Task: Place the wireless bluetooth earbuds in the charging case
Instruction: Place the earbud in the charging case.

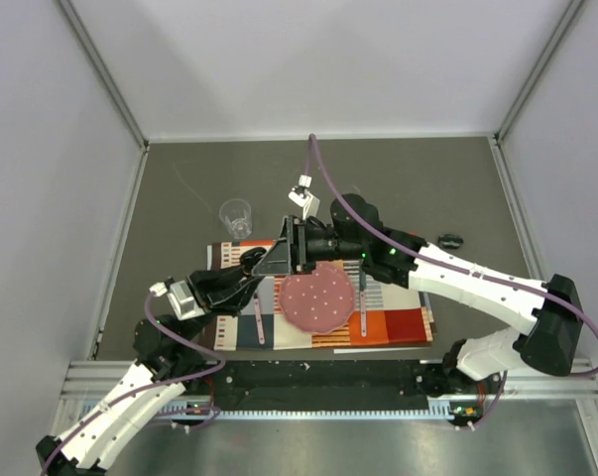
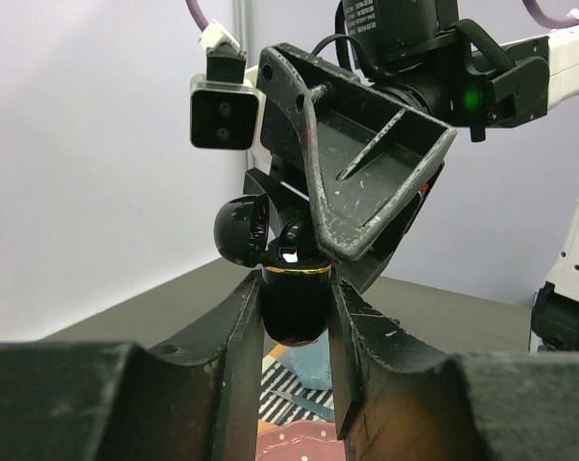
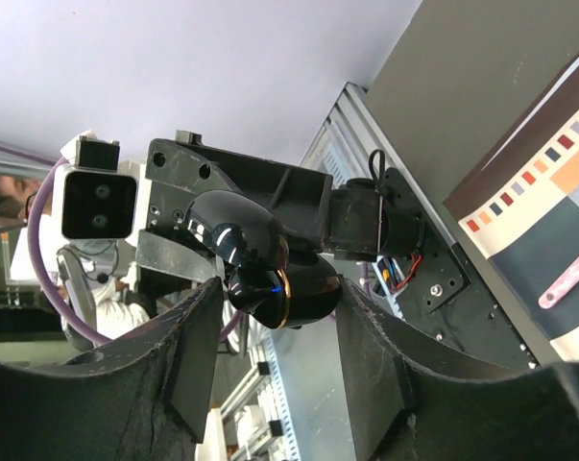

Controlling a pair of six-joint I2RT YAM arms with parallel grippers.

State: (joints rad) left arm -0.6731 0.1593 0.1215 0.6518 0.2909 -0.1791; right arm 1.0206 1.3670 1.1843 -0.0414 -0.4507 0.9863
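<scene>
Top external view showed the grey table (image 1: 179,198) under a striped placemat (image 1: 398,322), both arms meeting above it. The left pincer (image 2: 294,288) clamped the glossy black, gold-rimmed charging case (image 2: 291,309), lid open; the right pincer (image 3: 279,290) straddled it, grip unclear. No earbud was plainly seated; a small black object (image 1: 449,239) lay well apart, so insertion seemingly remained.

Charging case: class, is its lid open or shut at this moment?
Open. The charging case, pinched in the left gripper, shows its gold rim, and the lid stands tipped back beside it.
</scene>
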